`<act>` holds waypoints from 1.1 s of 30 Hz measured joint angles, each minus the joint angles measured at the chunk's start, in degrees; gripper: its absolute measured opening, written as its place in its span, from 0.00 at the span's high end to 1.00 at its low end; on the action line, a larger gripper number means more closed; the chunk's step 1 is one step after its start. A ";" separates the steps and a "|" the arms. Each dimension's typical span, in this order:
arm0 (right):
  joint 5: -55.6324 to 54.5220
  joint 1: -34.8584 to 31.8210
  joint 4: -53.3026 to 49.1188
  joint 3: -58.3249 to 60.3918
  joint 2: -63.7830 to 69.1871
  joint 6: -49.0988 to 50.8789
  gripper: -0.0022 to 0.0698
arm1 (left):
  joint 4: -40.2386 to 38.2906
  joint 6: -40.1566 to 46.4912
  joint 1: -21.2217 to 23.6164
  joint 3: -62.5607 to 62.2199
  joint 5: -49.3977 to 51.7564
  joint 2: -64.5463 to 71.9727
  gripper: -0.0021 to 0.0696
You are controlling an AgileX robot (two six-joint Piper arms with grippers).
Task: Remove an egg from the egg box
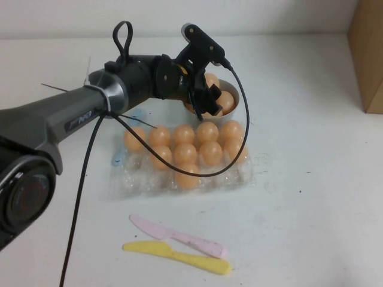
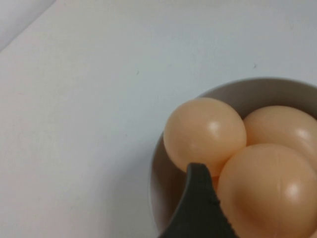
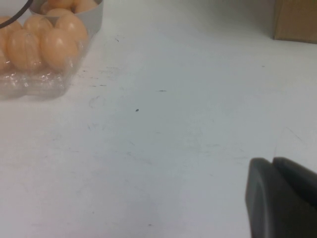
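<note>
The clear plastic egg box [image 1: 239, 176] lies mid-table with several orange-tan eggs [image 1: 185, 153] in its cups. My left gripper [image 1: 209, 101] hangs over the small grey bowl [image 1: 235, 89] just behind the box. In the left wrist view one dark finger [image 2: 198, 203] presses against a large egg [image 2: 270, 193] resting in the bowl [image 2: 257, 87], above two other eggs [image 2: 204, 133]; the other finger is out of frame. My right gripper [image 3: 282, 198] is shut and empty, low over bare table right of the egg box [image 3: 29, 82]; it does not show in the high view.
A pink knife [image 1: 179, 237] and a yellow knife [image 1: 179, 257] lie in front of the egg box. A cardboard box [image 1: 366, 54] stands at the far right edge. The left arm's black cable [image 1: 239, 125] loops over the egg box.
</note>
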 joint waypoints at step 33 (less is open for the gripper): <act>0.04 0.00 0.00 0.00 0.00 0.00 0.99 | 4.87 -10.80 -1.59 58.67 -22.15 -52.40 0.97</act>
